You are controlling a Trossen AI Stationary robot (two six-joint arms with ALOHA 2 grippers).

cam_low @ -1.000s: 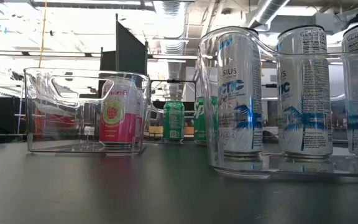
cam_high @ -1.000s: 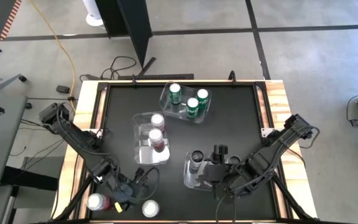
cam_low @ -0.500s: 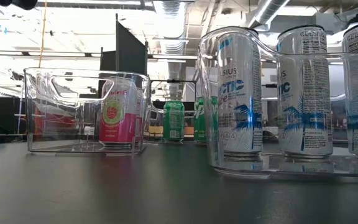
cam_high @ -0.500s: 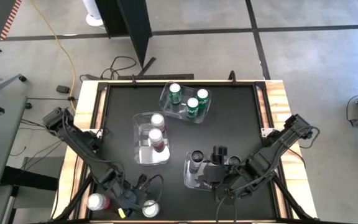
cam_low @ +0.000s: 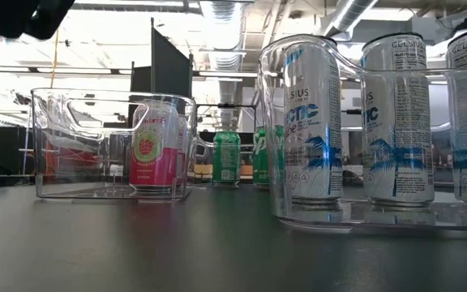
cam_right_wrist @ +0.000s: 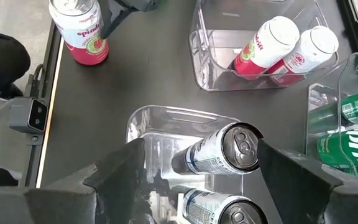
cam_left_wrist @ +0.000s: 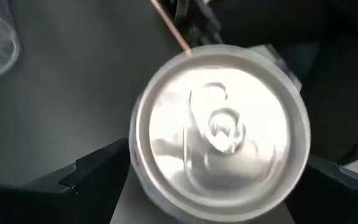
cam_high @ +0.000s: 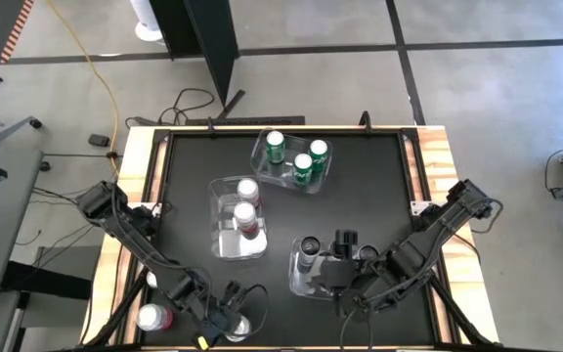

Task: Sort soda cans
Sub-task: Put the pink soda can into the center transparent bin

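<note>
Left gripper moved over upright can, axis vertical, fingers spread either side, right fingers open

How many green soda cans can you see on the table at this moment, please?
3 green cylindrical soda cans with silver tops, all upright in the clear rectangular plastic bin at the table's far edge: one at its left end, two at its right. Others may be hidden.
</note>
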